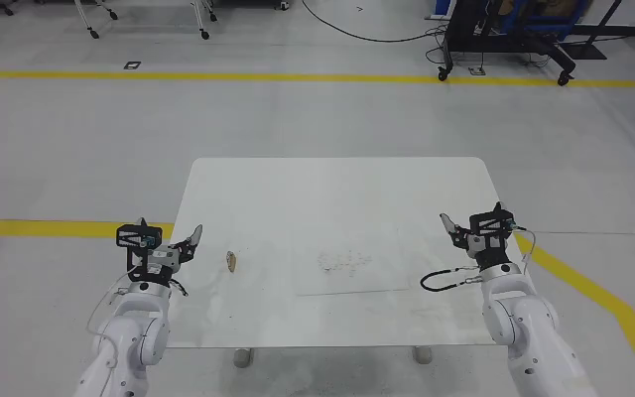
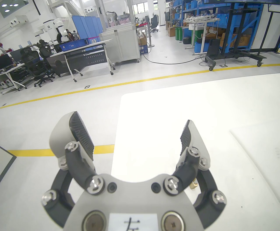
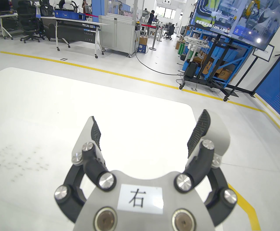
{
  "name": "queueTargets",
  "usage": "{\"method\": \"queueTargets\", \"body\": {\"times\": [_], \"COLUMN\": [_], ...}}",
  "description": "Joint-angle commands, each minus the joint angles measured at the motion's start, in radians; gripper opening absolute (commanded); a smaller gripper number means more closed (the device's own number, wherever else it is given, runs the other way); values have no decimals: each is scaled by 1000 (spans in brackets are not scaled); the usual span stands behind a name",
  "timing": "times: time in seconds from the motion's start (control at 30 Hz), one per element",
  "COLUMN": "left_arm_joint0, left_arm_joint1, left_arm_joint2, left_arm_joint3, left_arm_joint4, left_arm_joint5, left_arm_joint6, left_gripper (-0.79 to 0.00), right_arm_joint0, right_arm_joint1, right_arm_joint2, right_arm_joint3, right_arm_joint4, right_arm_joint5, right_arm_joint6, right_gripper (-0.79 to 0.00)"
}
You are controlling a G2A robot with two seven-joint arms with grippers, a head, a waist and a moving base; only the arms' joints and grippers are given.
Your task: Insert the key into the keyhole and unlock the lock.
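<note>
The left gripper (image 1: 167, 236) and right gripper (image 1: 474, 219) hung at opposite edges of the table (image 1: 337, 198), jaws apart and empty, likely ready for the brass piece (image 1: 231, 261).

Pale glossy floor (image 1: 317, 119) with yellow tape lines (image 1: 298, 76), black cable (image 1: 367, 40) across it, desks (image 2: 87, 54), black office chairs (image 2: 37, 65), blue storage racks (image 3: 227, 43), big screen (image 3: 231, 19) on a wheeled stand.

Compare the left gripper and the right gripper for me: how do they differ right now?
The left gripper straddles the left edge of the table, one finger over the floor; the right gripper hangs by the right edge, with table showing between its fingers. A small brass-coloured object lies close to the left gripper, far from the right gripper. Both are open and hold nothing.
</note>
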State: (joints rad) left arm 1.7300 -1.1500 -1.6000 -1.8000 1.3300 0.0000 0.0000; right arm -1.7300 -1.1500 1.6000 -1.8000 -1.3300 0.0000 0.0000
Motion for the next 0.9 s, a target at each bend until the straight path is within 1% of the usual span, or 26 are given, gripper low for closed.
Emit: {"method": "queueTargets", "body": {"times": [0.0, 0.2, 0.27, 0.37, 0.5, 0.57, 0.87], "left_arm_joint0": [0, 0, 0, 0, 0, 0, 0], "left_arm_joint1": [0, 0, 0, 0, 0, 0, 0], "left_arm_joint2": [0, 0, 0, 0, 0, 0, 0], "left_arm_joint3": [0, 0, 0, 0, 0, 0, 0], "left_arm_joint4": [0, 0, 0, 0, 0, 0, 0], "left_arm_joint5": [0, 0, 0, 0, 0, 0, 0], "left_arm_joint6": [0, 0, 0, 0, 0, 0, 0], "left_gripper": [-1, 0, 0, 0, 0, 0, 0], "right_arm_joint0": [0, 0, 10, 72, 149, 171, 171], "right_arm_joint1": [0, 0, 1, 0, -8, -12, -12], "right_arm_joint2": [0, 0, -26, -96, -197, -225, -225], "right_arm_joint3": [0, 0, 9, 64, 127, 141, 141], "right_arm_joint4": [0, 0, 16, -4, -8, -20, -20], "right_arm_joint5": [0, 0, -84, -204, -287, -285, -285], "right_arm_joint6": [0, 0, 1, 35, 66, 70, 70], "right_gripper": [0, 0, 0, 0, 0, 0, 0]}}
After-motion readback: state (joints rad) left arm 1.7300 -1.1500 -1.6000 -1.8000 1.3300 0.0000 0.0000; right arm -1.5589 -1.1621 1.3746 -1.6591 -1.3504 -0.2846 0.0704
